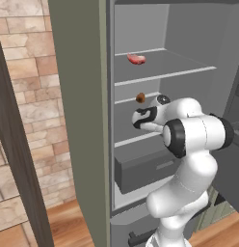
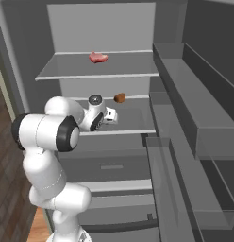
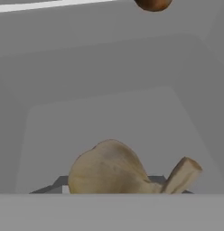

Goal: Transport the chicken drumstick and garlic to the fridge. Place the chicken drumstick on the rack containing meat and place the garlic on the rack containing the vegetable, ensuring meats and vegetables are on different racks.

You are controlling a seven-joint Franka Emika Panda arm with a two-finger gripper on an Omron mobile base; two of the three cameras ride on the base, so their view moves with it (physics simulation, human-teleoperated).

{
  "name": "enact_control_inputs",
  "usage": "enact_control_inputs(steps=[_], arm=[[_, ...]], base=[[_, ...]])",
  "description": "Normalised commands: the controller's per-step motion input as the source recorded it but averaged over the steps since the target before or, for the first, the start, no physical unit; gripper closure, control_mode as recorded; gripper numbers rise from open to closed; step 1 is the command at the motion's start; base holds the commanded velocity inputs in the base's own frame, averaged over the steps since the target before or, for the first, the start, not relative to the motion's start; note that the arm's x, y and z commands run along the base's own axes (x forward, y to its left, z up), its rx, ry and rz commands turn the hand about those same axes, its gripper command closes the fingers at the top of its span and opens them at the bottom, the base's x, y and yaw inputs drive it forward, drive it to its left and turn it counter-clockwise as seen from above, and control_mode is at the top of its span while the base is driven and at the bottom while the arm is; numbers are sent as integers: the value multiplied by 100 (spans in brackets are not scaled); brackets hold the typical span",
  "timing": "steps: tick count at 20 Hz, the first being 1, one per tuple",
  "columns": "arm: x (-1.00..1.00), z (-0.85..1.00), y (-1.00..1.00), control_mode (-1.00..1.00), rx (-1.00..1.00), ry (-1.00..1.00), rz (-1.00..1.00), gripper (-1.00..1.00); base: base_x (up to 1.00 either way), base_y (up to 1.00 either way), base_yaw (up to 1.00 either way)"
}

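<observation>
fridge (image 1: 78, 120): door open, grey interior exposed, arm reaching inside
rack containing meat (image 2: 97, 75): uppermost shelf, pale front edge
meat (image 1: 136, 59): pink-red slab lying flat on top shelf, toward rear left
vegetable (image 2: 120, 98): dark-brown ball on second shelf, near rear edge; also at top edge of hand view
tool (image 2: 111, 116): inside fridge at second-shelf level, just below and beside the brown ball
tool state: closed partway on garlic, pale tan bulb sitting between the tips in hand view
garlic (image 3: 111, 169): held in tool, bulb body left, pointed stem end right, over grey floor of second shelf
second shelf (image 1: 122, 140): carries vegetable, separate from meat shelf above
drawer (image 1: 145, 169): dark grey, below second shelf, pulled slightly out
door bins (image 2: 194, 123): translucent grey, right side of right base view
wall (image 1: 30, 87): tan stone tiles left of fridge
</observation>
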Motion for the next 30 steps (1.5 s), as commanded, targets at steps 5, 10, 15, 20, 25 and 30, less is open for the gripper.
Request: enact_control_inputs(steps=[5, 10, 15, 20, 25, 30], arm=[[-22, 0, 0, -100, 0, -3, 0, -100], [-26, 11, 0, -100, 0, -4, 0, -100], [-23, 24, 0, -100, 0, 0, 0, -100], [-53, 23, 0, -100, 0, 0, 0, -100], [-73, 23, 0, -100, 0, 0, 0, -100], [-76, 36, 2, -100, 0, 4, 0, -100]], base=[[0, 0, 0], [0, 0, 0], [0, 0, 0], [0, 0, 0], [0, 0, 0], [0, 0, 0]])
